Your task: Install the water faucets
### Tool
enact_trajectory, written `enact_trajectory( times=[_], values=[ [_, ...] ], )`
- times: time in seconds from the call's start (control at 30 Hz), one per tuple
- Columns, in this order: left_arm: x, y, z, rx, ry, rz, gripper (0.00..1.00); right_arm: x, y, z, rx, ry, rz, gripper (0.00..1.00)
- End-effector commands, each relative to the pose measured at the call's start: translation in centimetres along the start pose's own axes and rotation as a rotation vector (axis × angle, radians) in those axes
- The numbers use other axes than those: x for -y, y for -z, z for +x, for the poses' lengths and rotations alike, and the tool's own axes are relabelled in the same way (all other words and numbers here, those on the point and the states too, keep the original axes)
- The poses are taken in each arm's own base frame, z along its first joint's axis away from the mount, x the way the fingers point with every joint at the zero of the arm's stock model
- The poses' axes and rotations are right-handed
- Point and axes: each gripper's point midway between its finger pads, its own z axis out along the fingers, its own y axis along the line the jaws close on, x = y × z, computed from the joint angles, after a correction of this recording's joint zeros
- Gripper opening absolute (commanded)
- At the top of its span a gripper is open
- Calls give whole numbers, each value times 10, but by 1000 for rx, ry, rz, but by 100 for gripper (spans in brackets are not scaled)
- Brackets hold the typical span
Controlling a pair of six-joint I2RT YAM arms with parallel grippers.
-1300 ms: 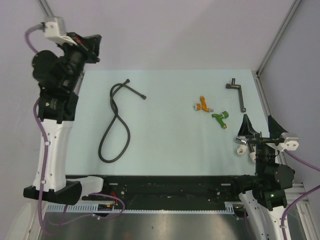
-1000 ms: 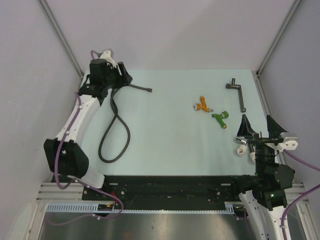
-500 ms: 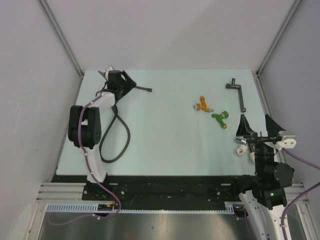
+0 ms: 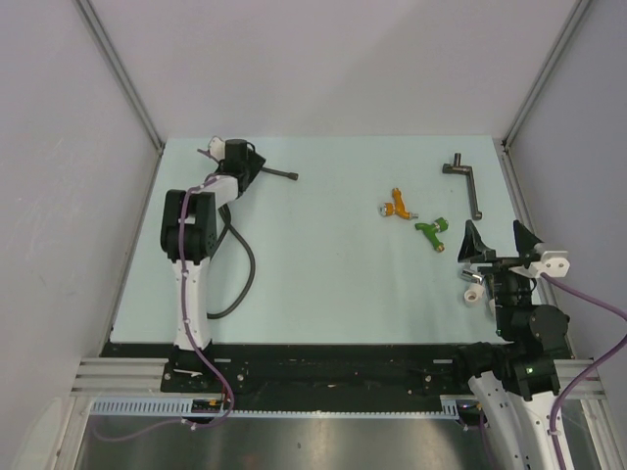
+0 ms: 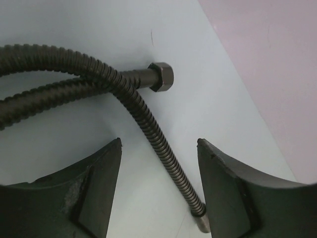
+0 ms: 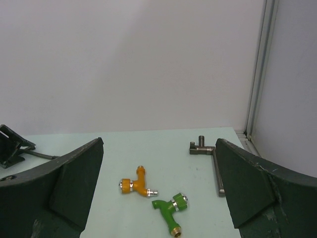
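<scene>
Pale mint-green tabletop (image 4: 333, 294), lilac-grey walls round it. Sitting loose on its right half: small tap-shaped bright green faucet (image 4: 431, 231) with a brass-gold end and a silver collar, and just beside it on the far-left side, matching small orange faucet (image 4: 398, 206). Lying apart from each other, touching nothing else. Lying further right, toward the far-right corner: dark grey metal pipe fitting (image 4: 468, 186), nothing screwed onto it.

Judging progress as nil: no faucet picked up, none mounted. Both still needing pickup, alignment and threading, presumably onto that fitting or the hose; can't tell which.

Hovering just on the near side of the bright green faucet: right gripper (image 4: 495, 245), jaws standing wide apart, holding nothing, both faucets showing between its fingers in the wrist view. Reaching into the far-left corner: left gripper (image 4: 238, 162), jaws apart, straddling long black corrugated hose (image 5: 146, 119) near one end without pinching it, bare table showing on either side of the strand. Trailing from there toward the near edge in a loop: rest of the hose.

Comparing with the earliest frame: left arm having swung from raised high at the far-left corner to stretched low over the hose; hose's far end having shifted back and right; right gripper creeping slightly toward the faucets; faucets and fitting not moving.
</scene>
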Motion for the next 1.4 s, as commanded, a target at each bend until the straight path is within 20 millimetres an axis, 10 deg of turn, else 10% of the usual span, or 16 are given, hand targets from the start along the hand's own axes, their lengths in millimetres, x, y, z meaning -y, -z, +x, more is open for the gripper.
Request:
enact_trajectory(
  times=[0.0,0.53,0.93,1.1,1.37],
  values=[
    [10,-14,-17,62,98,16,68,1,-4,2,-9,29,-2,100],
    [-6,-36,3,22,167,-5,47,-1,-8,8,-32,39,-16,100],
    [2,-36,0,23,249,84,3,-1,-9,11,-41,48,-17,100],
    [59,-10,-41,72,252,281,0,-2,-8,10,-36,44,-24,100],
    [230,96,-161,131,154,717,0,-6,-5,1,-7,32,-41,100]
  ],
)
